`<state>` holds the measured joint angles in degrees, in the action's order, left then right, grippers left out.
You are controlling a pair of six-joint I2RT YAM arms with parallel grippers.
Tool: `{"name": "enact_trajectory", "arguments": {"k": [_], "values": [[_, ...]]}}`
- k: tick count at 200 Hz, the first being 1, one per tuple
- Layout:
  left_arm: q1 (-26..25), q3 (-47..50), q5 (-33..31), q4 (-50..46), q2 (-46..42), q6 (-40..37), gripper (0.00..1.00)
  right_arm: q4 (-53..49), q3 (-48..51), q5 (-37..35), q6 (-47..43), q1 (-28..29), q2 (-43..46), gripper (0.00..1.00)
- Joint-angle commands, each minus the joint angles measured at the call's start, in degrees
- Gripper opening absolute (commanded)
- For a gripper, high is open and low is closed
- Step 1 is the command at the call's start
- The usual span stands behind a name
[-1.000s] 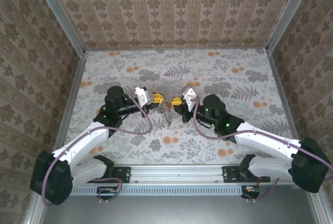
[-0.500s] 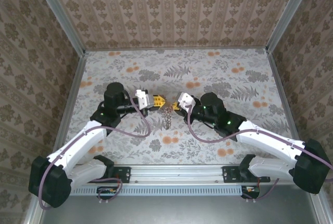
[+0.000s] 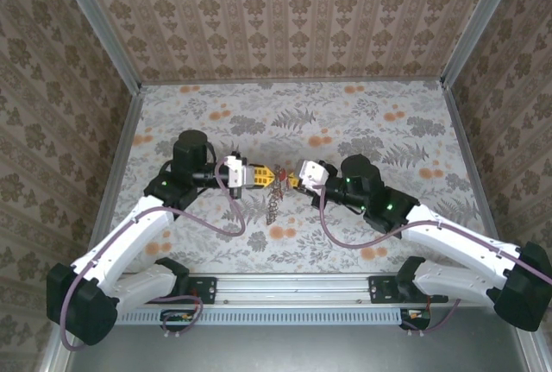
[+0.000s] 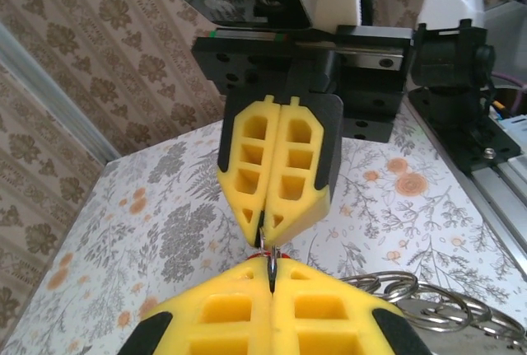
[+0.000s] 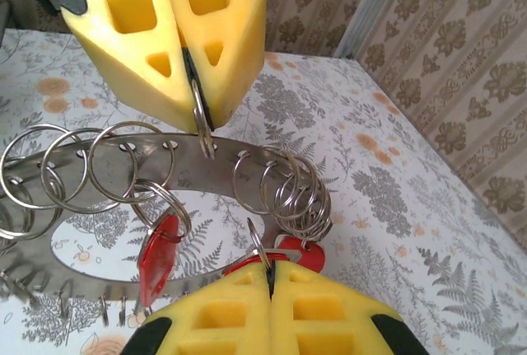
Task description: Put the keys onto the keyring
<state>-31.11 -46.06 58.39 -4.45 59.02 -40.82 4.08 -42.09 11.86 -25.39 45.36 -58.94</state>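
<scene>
The keyring (image 5: 218, 172) is a flat silvery band hung with many small split rings; it dangles between both grippers above the table (image 3: 273, 201). My left gripper (image 3: 269, 173) (image 5: 198, 112) is shut on one of its small rings. Facing it tip to tip, my right gripper (image 5: 268, 277) (image 3: 289, 178) is shut on a small ring beside a red-headed key (image 5: 303, 252). Another red key (image 5: 158, 258) hangs from a split ring on the band. In the left wrist view, my left gripper (image 4: 270, 277) pinches thin wire just under my right gripper (image 4: 262, 225).
The floral tabletop (image 3: 371, 122) is walled by patterned panels on three sides. A metal rail (image 3: 293, 287) with both arm bases runs along the near edge. Open floral surface lies behind and beside the grippers.
Both grippers have shifted a little and still meet tip to tip at the table's middle. The keyring has come with them and hangs slightly lower.
</scene>
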Motion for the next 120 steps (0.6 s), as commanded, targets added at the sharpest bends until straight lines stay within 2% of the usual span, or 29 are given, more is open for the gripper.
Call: {"name": "enact_trajectory", "arguments": {"k": [1, 73, 120], "values": [[-0.74, -2.26, 3.59, -3.39, -0.38, -5.84, 0.0, -2.96, -2.78, 1.8, -5.13, 0.1, 1.54, 0.0], [-3.73, -3.62, 3.86, -9.21, -0.93, -16.9, 0.0, -10.0, -6.65, -0.13, -14.9, 3.32, 0.89, 0.0], [-4.13, -4.82, 4.58, -11.5, -0.44, -18.38, 0.0, -12.0, -6.34, 0.1, -20.88, 5.48, 2.12, 0.0]]}}
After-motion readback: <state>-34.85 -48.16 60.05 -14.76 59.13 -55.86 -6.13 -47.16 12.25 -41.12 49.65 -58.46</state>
